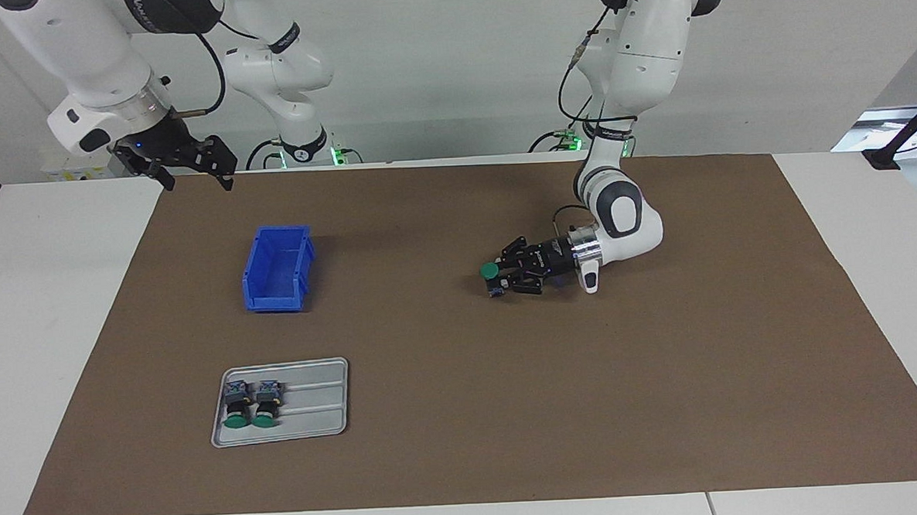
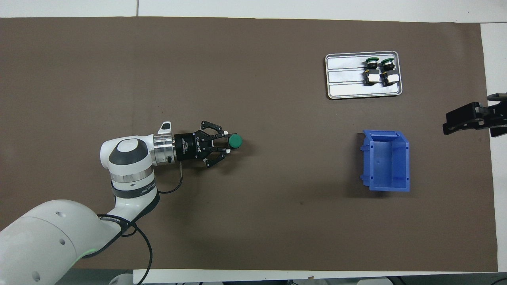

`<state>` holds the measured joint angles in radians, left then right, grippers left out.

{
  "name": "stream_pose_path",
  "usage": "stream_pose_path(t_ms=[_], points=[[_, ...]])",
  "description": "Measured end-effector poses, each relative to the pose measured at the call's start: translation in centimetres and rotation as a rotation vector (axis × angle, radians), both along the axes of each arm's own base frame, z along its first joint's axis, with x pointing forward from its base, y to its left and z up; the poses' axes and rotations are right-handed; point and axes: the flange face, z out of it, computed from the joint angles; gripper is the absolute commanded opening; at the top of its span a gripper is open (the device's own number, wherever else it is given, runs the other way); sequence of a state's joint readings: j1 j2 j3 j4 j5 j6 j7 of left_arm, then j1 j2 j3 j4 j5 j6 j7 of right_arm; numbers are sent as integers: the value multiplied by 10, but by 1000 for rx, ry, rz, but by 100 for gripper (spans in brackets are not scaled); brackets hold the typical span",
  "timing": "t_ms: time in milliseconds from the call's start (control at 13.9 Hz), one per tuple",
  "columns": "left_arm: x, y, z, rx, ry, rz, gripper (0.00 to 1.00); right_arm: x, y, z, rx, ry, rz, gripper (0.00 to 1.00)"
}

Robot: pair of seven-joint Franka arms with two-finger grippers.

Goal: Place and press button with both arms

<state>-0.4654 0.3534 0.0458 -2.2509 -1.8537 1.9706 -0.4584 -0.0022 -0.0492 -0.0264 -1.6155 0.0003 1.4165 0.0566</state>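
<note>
Green cap up, the button sits clenched in the left hand, low over the brown mat near the middle of the table, somewhat toward the left arm's end. The hand lies nearly level, its fingers closed on the button's dark barrel; from the facing view I cannot tell whether the rear block already touches the mat.

The step in hand looks like the placing: the button is held out in open space, upright, ready to be steadied or set down. The next move, as I judge it, calls for the left hand to loosen its grip on the button. The right hand waits raised over the mat's edge at the right arm's end, its fingers released and holding nothing.

Other things lie toward the right arm's end. A blue bin stands on the mat, with nothing seen in it. Nearer the table's edge away from the robots is a grey metal tray carrying two more buttons lying side by side, caps pointing away from the robots.

The bin lies roughly between the right hand and the held button, so a low straight sweep could clip it; passing above it would avoid that. Nothing else crowds the held button.
</note>
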Motion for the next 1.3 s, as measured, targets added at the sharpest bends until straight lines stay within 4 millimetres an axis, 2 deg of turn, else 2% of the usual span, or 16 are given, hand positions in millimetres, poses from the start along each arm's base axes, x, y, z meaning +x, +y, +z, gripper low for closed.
stream_pose_path(t_ms=[360, 505, 577, 793, 1009, 1297], points=[[0, 2, -2, 14, -9, 5, 42, 0, 0, 0, 0, 0, 0, 99], [0, 3, -2, 18, -10, 7, 52, 0, 0, 0, 0, 0, 0, 99], [0, 3, -2, 23, -11, 10, 61, 0, 0, 0, 0, 0, 0, 99], [2, 3, 1, 45, -23, 21, 71, 0, 0, 0, 0, 0, 0, 99], [1, 2, 3, 79, -36, 30, 78, 0, 0, 0, 0, 0, 0, 99], [-4, -11, 12, 89, -55, 12, 83, 0, 0, 0, 0, 0, 0, 99]])
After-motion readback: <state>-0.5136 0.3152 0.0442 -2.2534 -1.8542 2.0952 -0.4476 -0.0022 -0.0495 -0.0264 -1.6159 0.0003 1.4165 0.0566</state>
